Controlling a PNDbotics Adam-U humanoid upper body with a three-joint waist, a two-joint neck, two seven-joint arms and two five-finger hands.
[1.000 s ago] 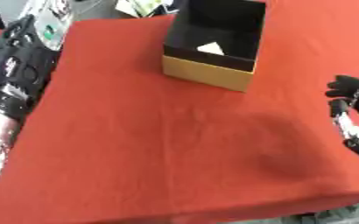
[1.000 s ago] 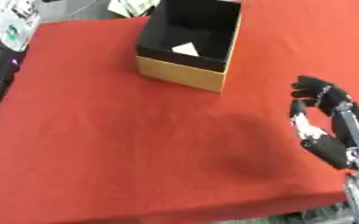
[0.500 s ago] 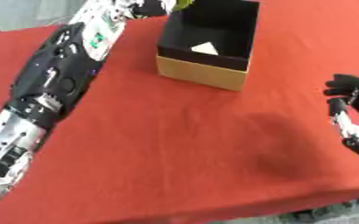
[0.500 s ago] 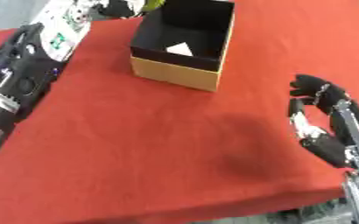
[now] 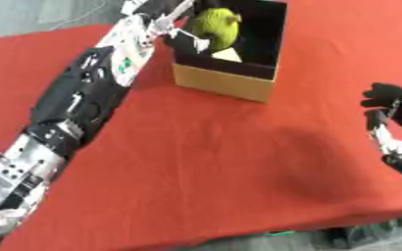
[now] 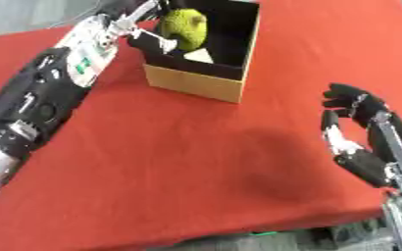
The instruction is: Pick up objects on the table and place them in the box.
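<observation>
A tan cardboard box with a black inside stands at the far middle of the red table. My left arm stretches in from the lower left, and my left hand holds a bumpy green round fruit over the box's opening. A pale triangular object lies on the box floor beneath it. My right hand hovers over the right edge of the table, fingers relaxed and holding nothing.
My long left forearm lies across the table's left half. The table's front edge runs along the bottom, with floor beyond. Grey ground shows past the far left corner.
My left arm has swung in from the left edge and reached forward, carrying the green fruit over the box. The right hand has stayed put.
</observation>
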